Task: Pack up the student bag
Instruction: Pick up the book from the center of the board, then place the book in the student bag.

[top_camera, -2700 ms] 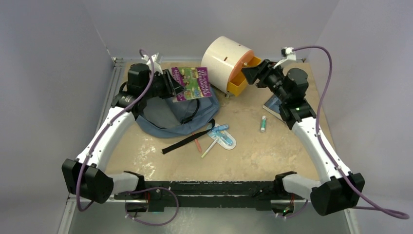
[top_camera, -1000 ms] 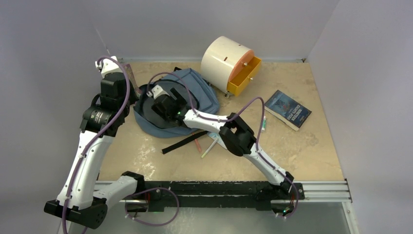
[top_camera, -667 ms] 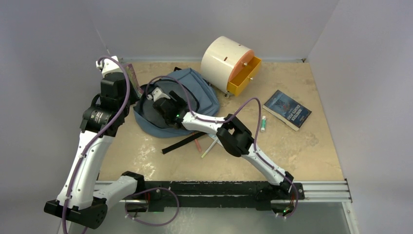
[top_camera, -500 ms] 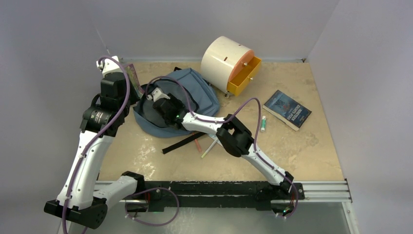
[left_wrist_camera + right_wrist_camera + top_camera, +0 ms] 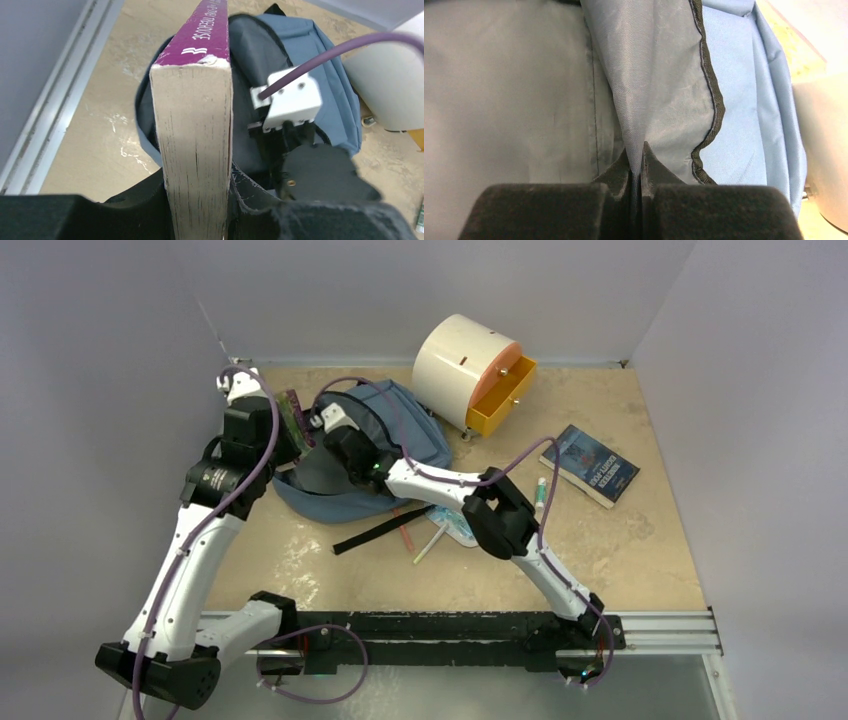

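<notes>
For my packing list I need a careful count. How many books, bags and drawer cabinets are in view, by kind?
Books: 2, the purple book and the dark blue book
Bags: 1, the student bag
Cabinets: 1, the cream cabinet
Total: 4

High rear overview, close wrist views share bag (image 5: 425,445).

Left gripper (image 5: 288,432) is holding a purple book (image 5: 293,410) upright in the upper left while the right gripper (image 5: 328,435) is clamping the student bag (image 5: 420,437).
</notes>
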Controlling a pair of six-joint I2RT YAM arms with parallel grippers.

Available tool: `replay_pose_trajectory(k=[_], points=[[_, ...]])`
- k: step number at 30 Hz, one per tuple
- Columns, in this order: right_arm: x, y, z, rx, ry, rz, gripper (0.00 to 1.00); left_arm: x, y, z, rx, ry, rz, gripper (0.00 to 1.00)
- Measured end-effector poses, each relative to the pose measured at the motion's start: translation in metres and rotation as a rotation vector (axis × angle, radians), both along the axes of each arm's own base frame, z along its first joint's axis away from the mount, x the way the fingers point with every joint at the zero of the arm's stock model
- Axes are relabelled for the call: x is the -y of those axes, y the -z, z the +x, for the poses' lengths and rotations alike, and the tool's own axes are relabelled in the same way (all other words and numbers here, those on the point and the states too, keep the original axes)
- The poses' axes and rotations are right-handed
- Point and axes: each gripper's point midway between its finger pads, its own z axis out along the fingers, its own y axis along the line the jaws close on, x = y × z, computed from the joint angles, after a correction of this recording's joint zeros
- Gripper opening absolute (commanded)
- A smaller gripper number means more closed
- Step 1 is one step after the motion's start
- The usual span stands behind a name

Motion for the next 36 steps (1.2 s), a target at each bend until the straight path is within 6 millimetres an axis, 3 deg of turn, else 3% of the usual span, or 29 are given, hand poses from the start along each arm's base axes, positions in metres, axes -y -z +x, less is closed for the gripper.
replay_pose_trajectory(k=[4,9,14,23,28,36], points=[[0.003,-0.028,0.006,-0.025,0.000,0.100,0.00,0.009,0.010,0.001,-0.025,0.017,-0.044,0.00],[0.008,-0.045,0.015,-0.098,-0.013,0.229,0.00,0.019,0.019,0.007,-0.042,0.039,-0.092,0.00],[0.011,-0.047,0.020,-0.177,-0.028,0.323,0.00,0.024,0.035,0.021,-0.077,0.053,-0.153,0.00],[0.010,-0.039,0.019,-0.251,-0.021,0.407,0.00,-0.007,0.069,0.049,-0.132,-0.026,-0.391,0.00],[0.010,-0.038,0.018,-0.269,-0.005,0.442,0.00,0.011,0.089,0.049,-0.175,0.023,-0.530,0.00],[0.013,-0.060,0.020,-0.276,0.014,0.521,0.00,0.034,0.107,0.048,-0.216,0.068,-0.682,0.00]])
